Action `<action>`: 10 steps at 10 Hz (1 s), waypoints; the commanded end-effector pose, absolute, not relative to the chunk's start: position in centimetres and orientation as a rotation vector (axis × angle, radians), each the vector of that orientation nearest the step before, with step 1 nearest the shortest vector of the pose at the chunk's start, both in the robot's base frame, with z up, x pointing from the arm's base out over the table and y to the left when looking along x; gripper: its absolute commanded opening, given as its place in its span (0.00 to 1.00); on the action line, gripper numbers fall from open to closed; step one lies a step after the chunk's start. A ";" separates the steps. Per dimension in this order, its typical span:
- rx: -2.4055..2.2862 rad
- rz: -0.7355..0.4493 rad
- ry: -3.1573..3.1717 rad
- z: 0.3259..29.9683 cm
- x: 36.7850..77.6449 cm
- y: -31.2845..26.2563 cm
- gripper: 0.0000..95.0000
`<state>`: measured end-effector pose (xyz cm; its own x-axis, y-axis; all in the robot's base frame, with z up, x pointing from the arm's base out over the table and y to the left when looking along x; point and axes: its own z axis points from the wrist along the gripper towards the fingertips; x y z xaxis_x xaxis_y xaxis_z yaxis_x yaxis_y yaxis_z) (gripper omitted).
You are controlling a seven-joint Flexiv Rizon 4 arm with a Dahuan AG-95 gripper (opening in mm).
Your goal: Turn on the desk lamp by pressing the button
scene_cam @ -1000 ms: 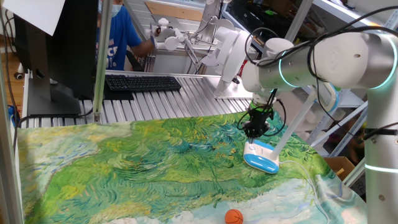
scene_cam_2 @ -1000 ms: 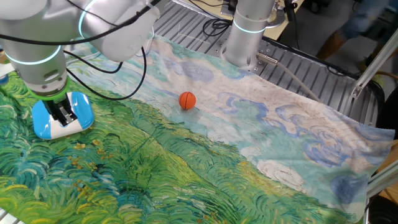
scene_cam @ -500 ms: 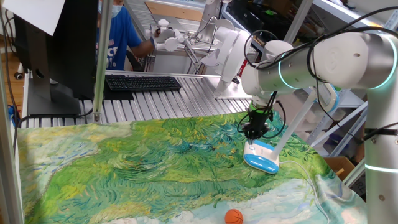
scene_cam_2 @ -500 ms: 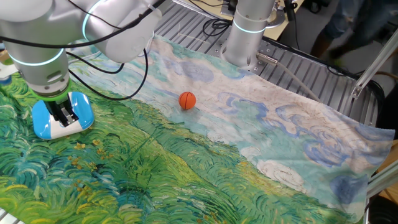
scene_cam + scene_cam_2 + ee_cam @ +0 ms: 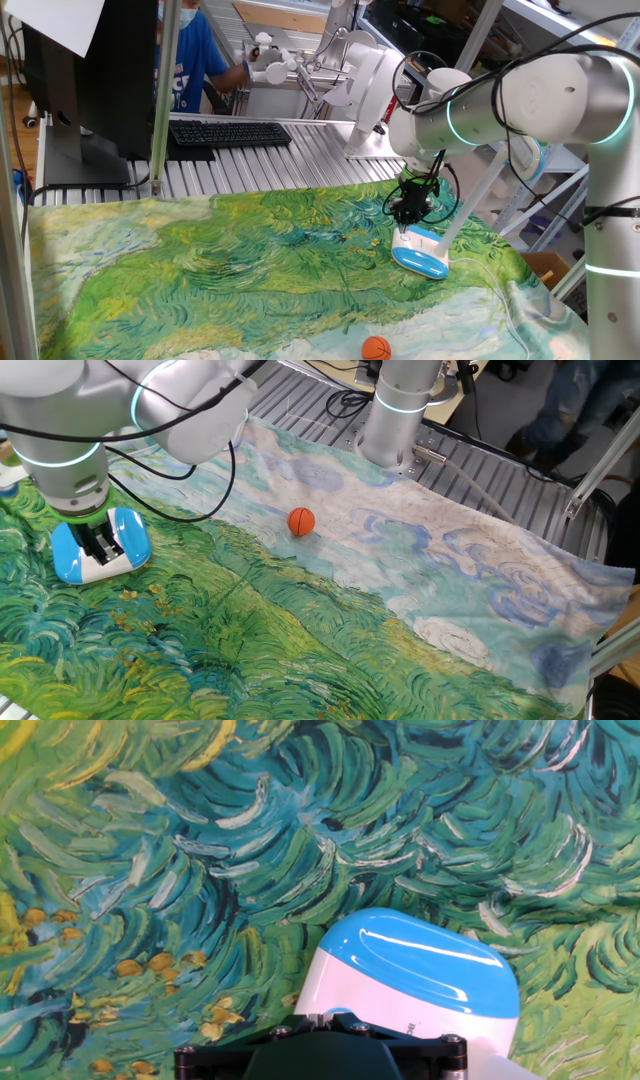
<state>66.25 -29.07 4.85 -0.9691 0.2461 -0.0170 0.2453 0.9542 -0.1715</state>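
The desk lamp's oval white base with a light blue rim (image 5: pixel 424 260) stands at the right of the painted cloth. Its thin white stem (image 5: pixel 476 200) slants up to the right, and my arm mostly hides the head. My gripper (image 5: pixel 408 222) points straight down over the base. In the other fixed view the fingers are shut together, with the gripper (image 5: pixel 103 550) resting on the white top of the base (image 5: pixel 68 556). The hand view shows the base (image 5: pixel 420 970) just ahead of my gripper (image 5: pixel 323 1017). I cannot make out the button itself.
A small orange ball (image 5: pixel 375 348) lies near the cloth's front edge and also shows in the other fixed view (image 5: pixel 301 521). A keyboard (image 5: pixel 230 132) and a dark monitor (image 5: pixel 80 90) stand behind the cloth. My arm's mount (image 5: pixel 400 410) is on the slatted table.
My arm's upper links have shifted very slightly. The fingertips stay on the lamp base, and the lamp and ball have not moved.
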 end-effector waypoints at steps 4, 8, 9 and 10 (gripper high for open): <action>-0.391 0.260 -3.101 4.2 66.3 -29.5 0.00; -0.397 0.260 -3.097 4.0 66.2 -29.7 0.00; -0.398 0.259 -3.097 4.0 66.2 -29.7 0.00; -0.400 0.259 -3.096 3.9 66.1 -29.8 0.00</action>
